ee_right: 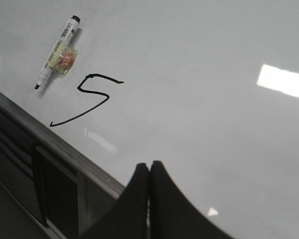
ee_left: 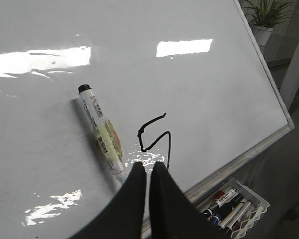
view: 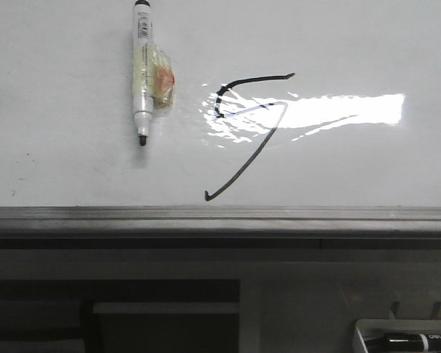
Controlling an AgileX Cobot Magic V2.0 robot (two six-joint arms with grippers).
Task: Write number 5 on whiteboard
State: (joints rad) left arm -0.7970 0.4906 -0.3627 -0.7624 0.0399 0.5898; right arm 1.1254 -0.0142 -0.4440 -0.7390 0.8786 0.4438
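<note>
The whiteboard [view: 353, 162] fills the front view, with a grey rail [view: 220, 215] along its lower edge. A slanted black number 5 [view: 257, 78] is drawn near its middle, partly under a glare patch. A marker [view: 142, 66], uncapped with its tip toward the rail, lies on the board to the left of the 5. Neither gripper shows in the front view. My left gripper [ee_left: 148, 165] is shut and empty, above the board just short of the 5 [ee_left: 168, 147] and the marker [ee_left: 102, 132]. My right gripper [ee_right: 149, 164] is shut and empty, well away from the 5 [ee_right: 89, 110] and the marker [ee_right: 57, 52].
A white mesh tray [ee_left: 234, 204] with several markers hangs below the rail at the right; its corner [view: 408, 340] shows in the front view. A potted plant [ee_left: 266, 12] stands beyond the board's far corner. Dark shelving [view: 110, 309] lies under the rail.
</note>
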